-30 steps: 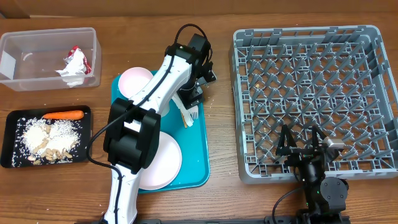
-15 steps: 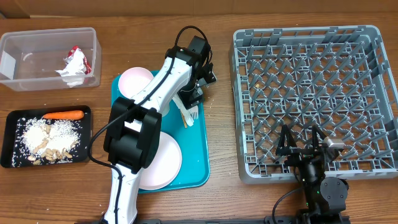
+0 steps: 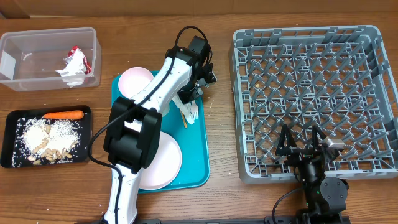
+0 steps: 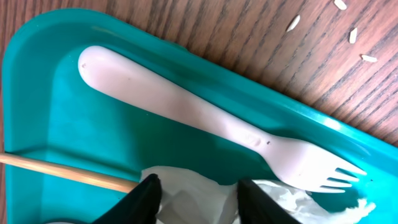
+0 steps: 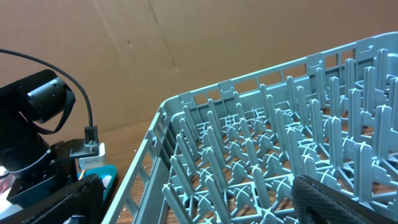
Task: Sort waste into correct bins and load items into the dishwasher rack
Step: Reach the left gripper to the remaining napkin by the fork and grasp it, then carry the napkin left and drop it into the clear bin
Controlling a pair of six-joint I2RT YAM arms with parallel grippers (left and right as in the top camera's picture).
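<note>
**Item:** crumpled napkin [image 4: 196, 204], white, waste.

**Location:** on the teal tray [image 4: 37, 124], toward its far right corner and just inside the right edge.

**Relation to pincer:** the napkin lies directly between the fingers of the left gripper [image 4: 199, 186]. They stand on either side of it and touch it (whether they are clenched firm on it cannot be told). By judgement no approach is left to make, and the coming move is to close the fingers on the napkin.

**Neighbours:**
- White fork [image 4: 211, 127], just beyond the fingertips. Its long axis runs roughly parallel to the line between the two fingers, and its tines are near the napkin's loose edge but clear of the jaws.
- Wooden stick [image 4: 62, 169]. Its end runs up to one finger and under the napkin (it could be dragged along).

**Destination, judged:** clear tub [image 3: 18, 40] at the table's far left corner, well apart from the tray. It holds a red-and-silver wrapper [image 3: 76, 55].

**Other arm:** right gripper [image 3: 300, 140], spread wide and empty, over the front edge of the dishwasher rack [image 3: 373, 37]. The left is much the nearer.
</note>
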